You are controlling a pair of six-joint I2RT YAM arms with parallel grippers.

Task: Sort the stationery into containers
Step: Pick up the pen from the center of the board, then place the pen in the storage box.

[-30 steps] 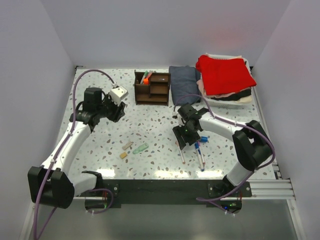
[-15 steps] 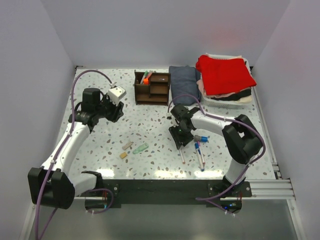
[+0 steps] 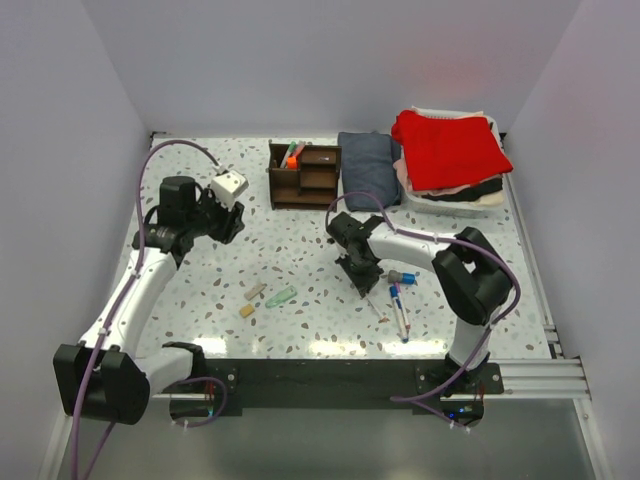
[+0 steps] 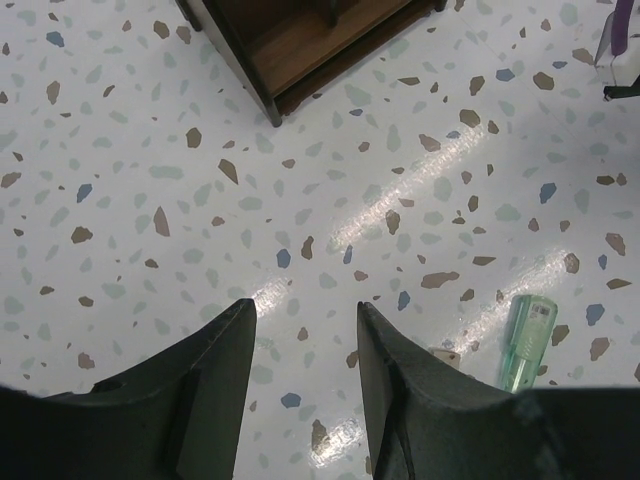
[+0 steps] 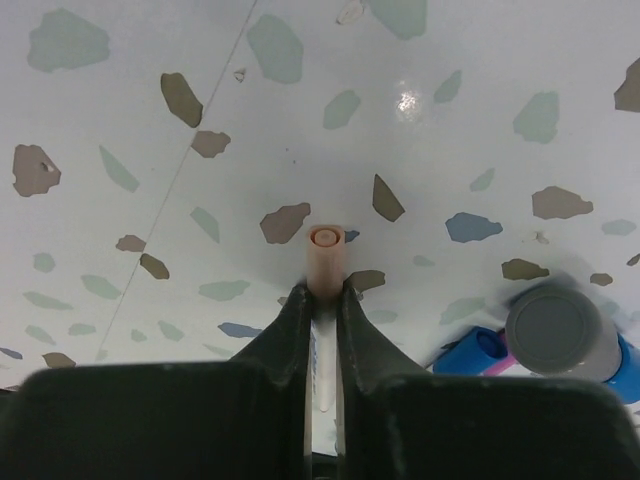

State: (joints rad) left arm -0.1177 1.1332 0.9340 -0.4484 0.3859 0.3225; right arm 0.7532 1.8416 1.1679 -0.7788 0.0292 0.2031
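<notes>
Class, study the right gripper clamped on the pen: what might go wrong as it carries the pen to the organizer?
1. The right gripper pinches the pen near one end, so the long free part may swing or slip out.
2. That trailing part may knock the blue-capped pen lying close by.
3. The organizer has narrow compartments, so the pen may miss.

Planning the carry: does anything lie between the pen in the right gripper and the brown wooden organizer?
Nothing visible. The right gripper is shut on a slim pen with a peach end, and only bare speckled tabletop lies between it and the dark brown wooden organizer. The folded grey-blue cloth lies beside the organizer, off that line.
</notes>
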